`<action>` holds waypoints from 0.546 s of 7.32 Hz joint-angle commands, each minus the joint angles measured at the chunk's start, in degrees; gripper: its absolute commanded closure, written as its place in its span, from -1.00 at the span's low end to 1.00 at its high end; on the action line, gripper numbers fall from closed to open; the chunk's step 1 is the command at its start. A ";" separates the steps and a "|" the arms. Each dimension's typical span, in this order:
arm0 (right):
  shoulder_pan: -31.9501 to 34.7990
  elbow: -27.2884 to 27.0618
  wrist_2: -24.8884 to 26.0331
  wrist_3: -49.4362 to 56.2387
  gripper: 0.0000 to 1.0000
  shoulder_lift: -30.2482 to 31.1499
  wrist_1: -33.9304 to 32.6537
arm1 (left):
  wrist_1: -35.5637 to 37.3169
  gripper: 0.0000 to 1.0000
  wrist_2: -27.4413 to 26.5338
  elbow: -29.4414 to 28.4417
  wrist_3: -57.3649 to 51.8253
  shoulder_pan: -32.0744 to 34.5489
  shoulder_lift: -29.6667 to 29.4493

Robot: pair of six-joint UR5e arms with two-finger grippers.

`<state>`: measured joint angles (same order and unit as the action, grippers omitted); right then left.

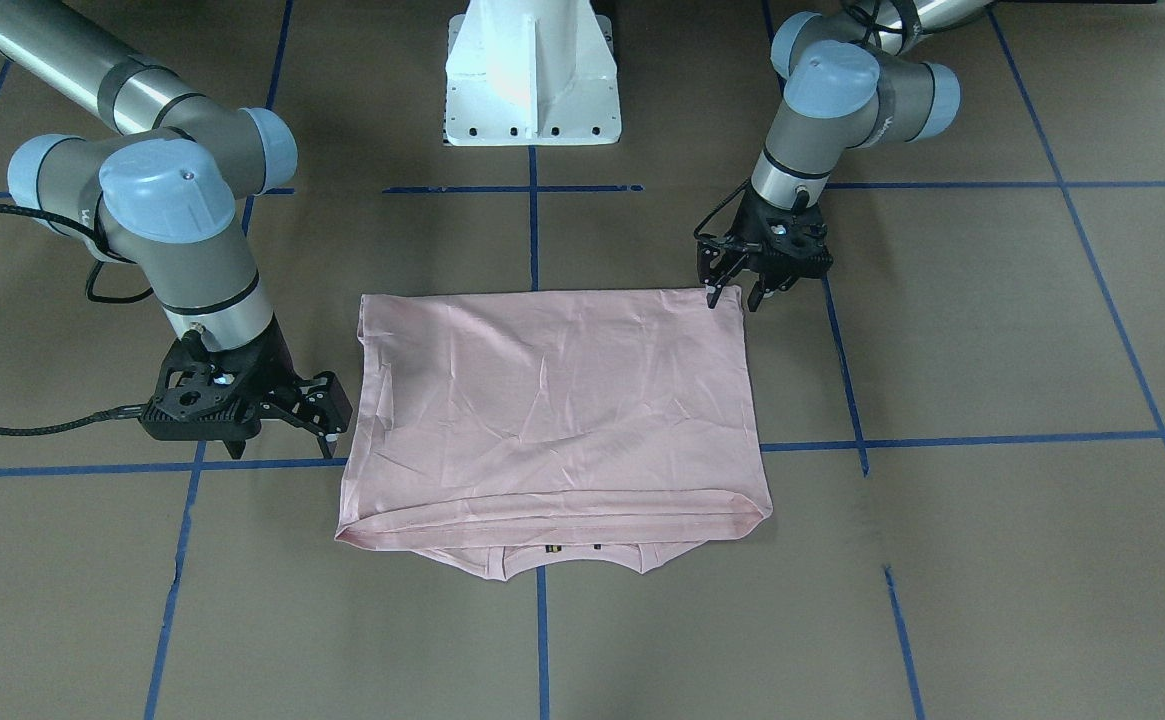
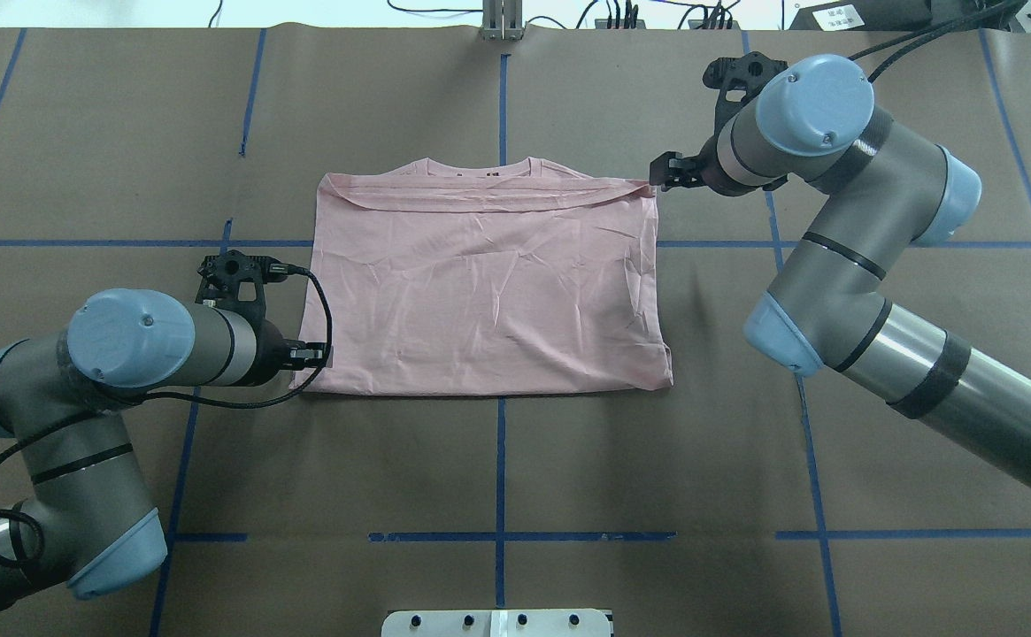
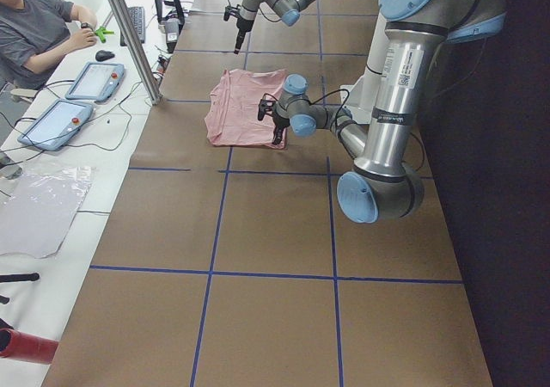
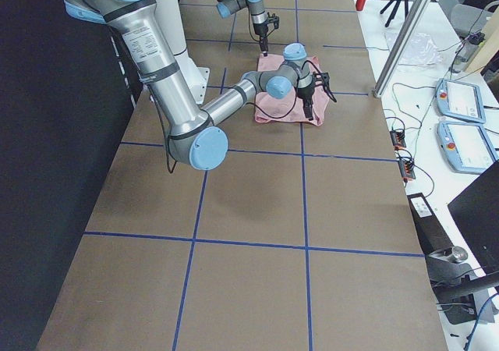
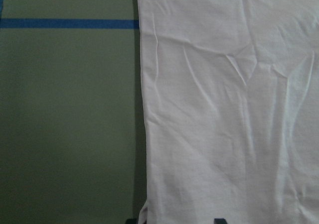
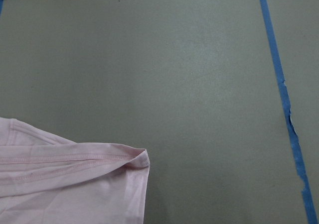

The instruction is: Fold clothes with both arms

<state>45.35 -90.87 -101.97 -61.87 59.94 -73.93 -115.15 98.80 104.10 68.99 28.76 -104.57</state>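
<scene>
The pale pink T-shirt (image 1: 552,400) (image 2: 488,283) lies flat in the middle of the table, plain back up. It is folded in half, so the hem lies at the collar along the far edge. My left gripper (image 1: 733,297) (image 2: 316,356) is open and low at the shirt's near left corner. In the left wrist view the shirt's edge (image 5: 144,109) runs between the two fingertips. My right gripper (image 1: 282,445) (image 2: 661,172) is open beside the far right corner with nothing in it. The right wrist view shows that corner (image 6: 134,159) below and apart from it.
The brown table top (image 2: 497,460) carries a grid of blue tape lines. The white pedestal base (image 1: 532,80) stands at the robot's side. A person (image 3: 34,26) sits at a side desk with tablets (image 3: 56,120) beyond the table's far edge.
</scene>
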 commanded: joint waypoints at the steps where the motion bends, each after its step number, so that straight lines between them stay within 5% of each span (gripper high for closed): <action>1: -0.09 0.08 0.01 0.00 -1.00 0.00 0.01 | 0.10 -0.11 -1.05 -0.65 0.01 -1.42 0.25; 3: -0.09 0.17 0.10 0.00 -1.00 0.00 0.01 | 0.10 0.35 -1.68 -0.92 0.09 -1.86 0.25; 4: -0.09 0.26 0.19 0.00 -1.00 0.00 0.01 | 0.19 0.90 -1.59 -0.92 0.01 -2.12 0.25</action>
<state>45.27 -90.71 -101.88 -61.87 59.94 -73.92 -115.03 97.28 103.24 69.05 26.95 -104.33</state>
